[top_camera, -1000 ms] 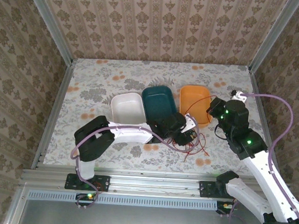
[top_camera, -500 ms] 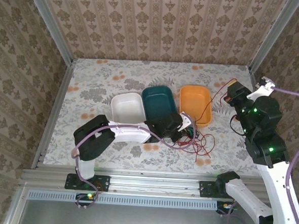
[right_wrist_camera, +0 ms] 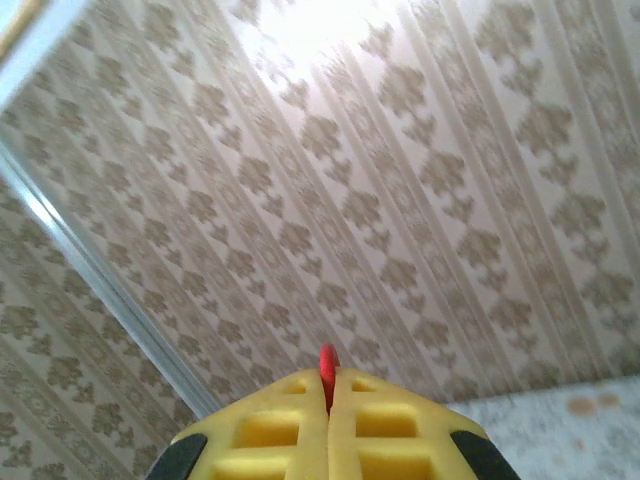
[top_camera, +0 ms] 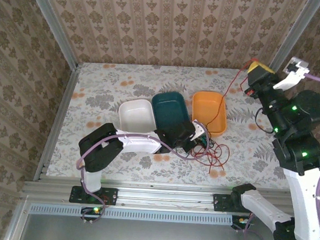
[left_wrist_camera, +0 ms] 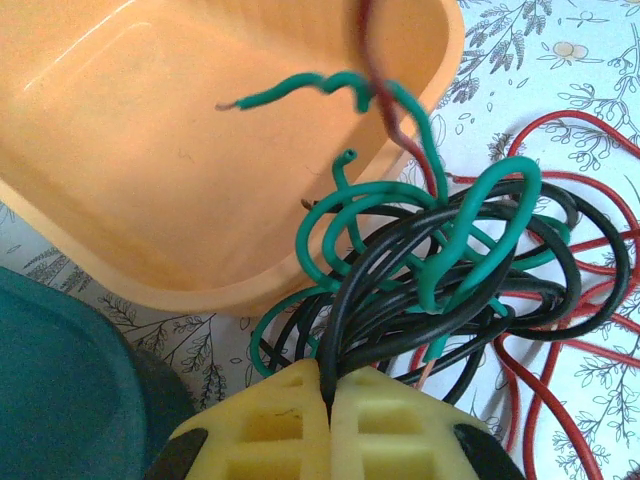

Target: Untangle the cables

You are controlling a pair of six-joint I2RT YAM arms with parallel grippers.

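Left fingers (left_wrist_camera: 338, 412) are closed, low over the bench (top_camera: 96, 94) just in front of the orange tub (left_wrist_camera: 150, 150) — a black cable (left_wrist_camera: 335, 330) runs into the seam between the yellow pads and is pinched there. The cables (top_camera: 210, 150) lie as one knot of black, green and red loops on the bench right at those fingers, beside the tub's near rim; loose red loops spread toward the front right. One green end (left_wrist_camera: 290, 90) stands free above the tub in the left wrist view. Right fingers (top_camera: 254, 68) are closed and raised high at the far right corner, gripping a red cable (top_camera: 225, 99) — its tip shows between the pads in the right wrist view. That strand runs nearly straight down across the orange tub to the knot. A white tub (top_camera: 136, 116) and a teal tub (top_camera: 170, 107) sit in a row left of the orange one.
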